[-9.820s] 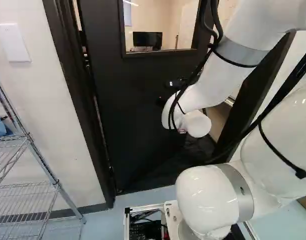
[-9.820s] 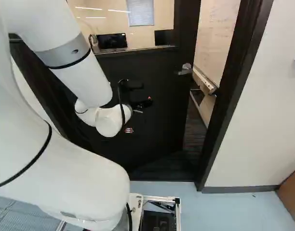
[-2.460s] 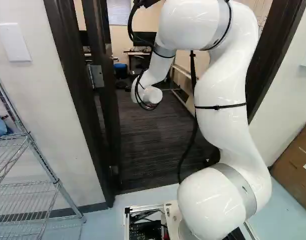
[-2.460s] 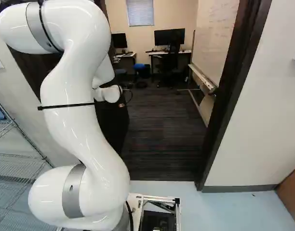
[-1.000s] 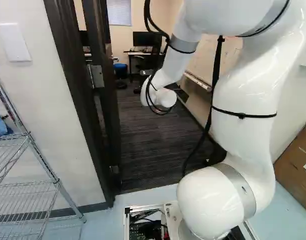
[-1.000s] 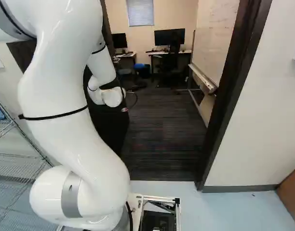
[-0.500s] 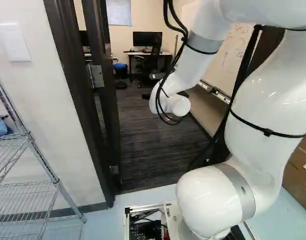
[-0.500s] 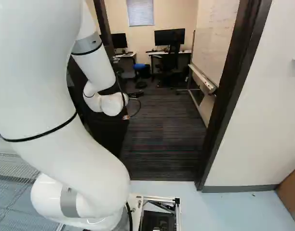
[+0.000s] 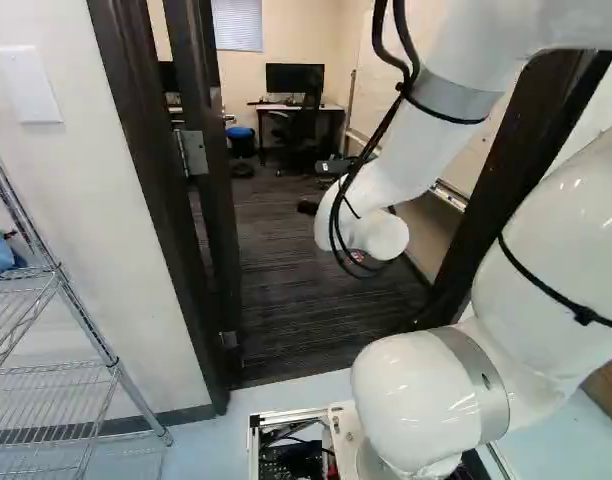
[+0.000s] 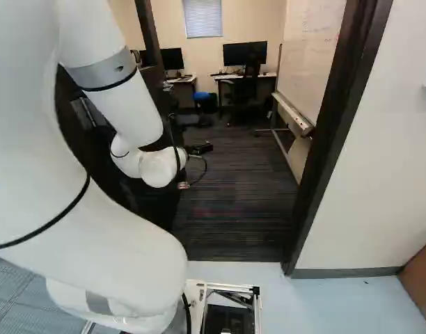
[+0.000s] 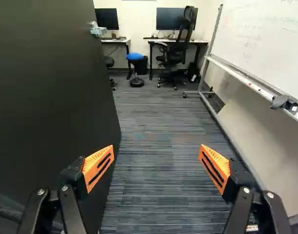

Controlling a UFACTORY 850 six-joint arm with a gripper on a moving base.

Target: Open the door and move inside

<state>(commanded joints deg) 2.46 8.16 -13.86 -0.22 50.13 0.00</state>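
The arm (image 9: 416,150) is reaching into the doorway, its claw (image 10: 199,148) gaping wide, orange pads (image 11: 99,168) well apart. The door (image 9: 221,225) is standing open into the room (handle (image 11: 98,30) and all), hanging from a hinge (image 9: 193,153) at the left of the left base view. The base (image 9: 341,425) is standing just short of the dark carpet (image 9: 286,300).

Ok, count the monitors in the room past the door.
2. One monitor is on the desk nearer the door, the second monitor on the desk behind the black chair. The door may hide more.
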